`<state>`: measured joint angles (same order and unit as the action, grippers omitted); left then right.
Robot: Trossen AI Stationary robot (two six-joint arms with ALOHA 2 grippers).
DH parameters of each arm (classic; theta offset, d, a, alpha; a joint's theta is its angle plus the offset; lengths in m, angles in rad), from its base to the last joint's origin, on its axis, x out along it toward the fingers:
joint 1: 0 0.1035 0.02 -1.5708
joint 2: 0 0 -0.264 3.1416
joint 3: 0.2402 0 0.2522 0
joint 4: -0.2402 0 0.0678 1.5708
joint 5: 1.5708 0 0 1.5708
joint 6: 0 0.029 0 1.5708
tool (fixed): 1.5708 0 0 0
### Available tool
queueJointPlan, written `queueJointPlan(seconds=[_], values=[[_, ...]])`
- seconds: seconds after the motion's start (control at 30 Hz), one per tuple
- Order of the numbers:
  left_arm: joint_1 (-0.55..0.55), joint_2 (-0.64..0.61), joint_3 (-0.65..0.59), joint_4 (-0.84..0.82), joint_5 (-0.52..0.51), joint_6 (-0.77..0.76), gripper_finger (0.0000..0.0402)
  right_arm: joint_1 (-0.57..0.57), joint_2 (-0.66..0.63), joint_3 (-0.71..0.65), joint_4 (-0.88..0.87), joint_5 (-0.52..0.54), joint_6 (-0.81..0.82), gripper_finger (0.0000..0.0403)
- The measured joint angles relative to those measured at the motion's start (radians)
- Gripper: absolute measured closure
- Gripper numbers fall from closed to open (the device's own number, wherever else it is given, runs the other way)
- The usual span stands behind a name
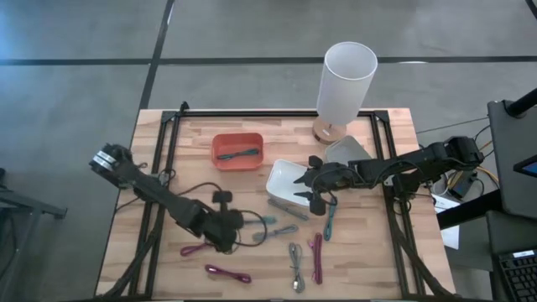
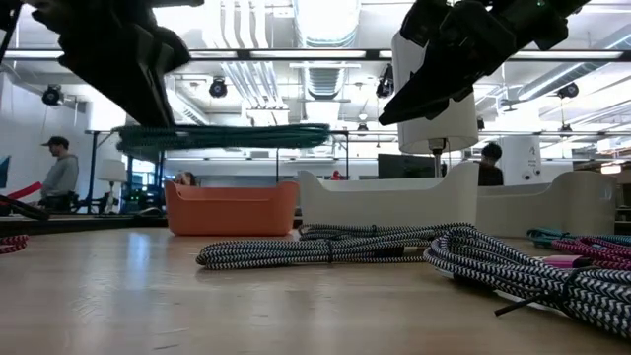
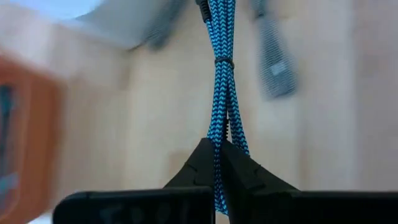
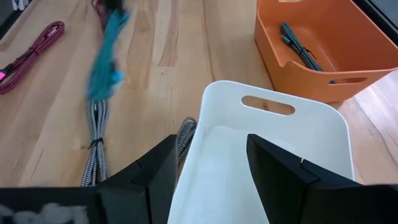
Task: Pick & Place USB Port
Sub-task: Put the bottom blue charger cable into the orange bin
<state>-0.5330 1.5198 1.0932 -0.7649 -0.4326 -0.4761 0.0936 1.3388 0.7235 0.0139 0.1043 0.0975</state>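
A teal-blue braided USB cable [image 3: 221, 93] is pinched between my left gripper's [image 3: 219, 152] shut fingers. From above, that left gripper [image 1: 237, 225] sits at the table's front middle with the cable [image 1: 270, 223] sticking out to its right. In the low view the cable [image 2: 227, 136] hangs level above the tabletop. My right gripper [image 1: 315, 191] stands open over the near rim of the white bin [image 1: 285, 178]. Its fingers [image 4: 155, 171] straddle that bin's [image 4: 273, 143] edge with nothing between them.
An orange bin [image 1: 237, 151] holding a dark cable stands at the back middle. A tall white cylinder [image 1: 344, 84] is behind the white bin. Magenta cables [image 1: 228, 273], a grey braided cable [image 1: 295, 264] and another teal cable [image 1: 329, 222] lie along the front.
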Motion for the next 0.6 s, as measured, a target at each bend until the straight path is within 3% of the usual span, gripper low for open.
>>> queueJointPlan(seconds=[0.23, 0.43, 0.6], values=[[0.06, -0.1, 0.015, -0.253, -0.185, -0.014, 0.0393, 0.0, 0.0, 0.0, 0.012, 0.0, 0.0, 0.0213], [0.201, -0.15, 0.013, -0.296, -0.216, 0.117, 0.0394, 0.0, 0.0, 0.0, 0.038, 0.0, -0.005, 0.0213], [0.382, -0.153, 0.013, -0.298, -0.215, 0.276, 0.0394, 0.0, 0.0, 0.0, 0.045, 0.0, -0.003, 0.0213]])
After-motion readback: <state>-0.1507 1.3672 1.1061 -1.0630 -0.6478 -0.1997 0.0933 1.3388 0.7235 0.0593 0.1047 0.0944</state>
